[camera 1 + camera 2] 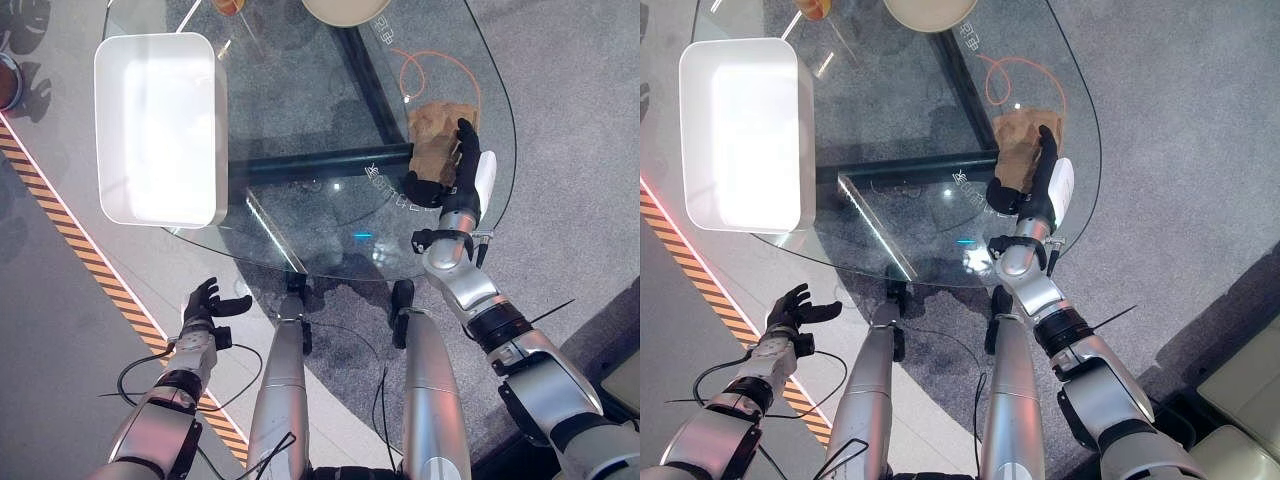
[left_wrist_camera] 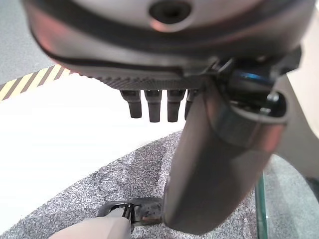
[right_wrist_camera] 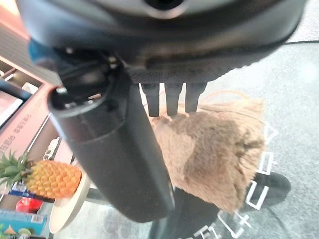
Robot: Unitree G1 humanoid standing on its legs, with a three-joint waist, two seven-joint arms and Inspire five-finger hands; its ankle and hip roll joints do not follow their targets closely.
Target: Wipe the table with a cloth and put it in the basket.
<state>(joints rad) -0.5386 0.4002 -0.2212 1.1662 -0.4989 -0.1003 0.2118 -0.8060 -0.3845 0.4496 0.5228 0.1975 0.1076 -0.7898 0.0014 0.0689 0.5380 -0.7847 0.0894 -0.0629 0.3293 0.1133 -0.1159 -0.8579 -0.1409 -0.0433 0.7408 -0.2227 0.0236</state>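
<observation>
On the glass counter (image 1: 320, 215), toward its right edge, my right robot hand (image 1: 455, 170) is tilted on its side at the brown cloth's right edge, fingers stretched nearly straight along it, thumb beside it. Well apart, on the counter's left side, stands the white basket (image 1: 110, 130). Below the counter's near edge, my left robot hand (image 1: 208, 303) hangs with fingers loosely spread, holding nothing.
</observation>
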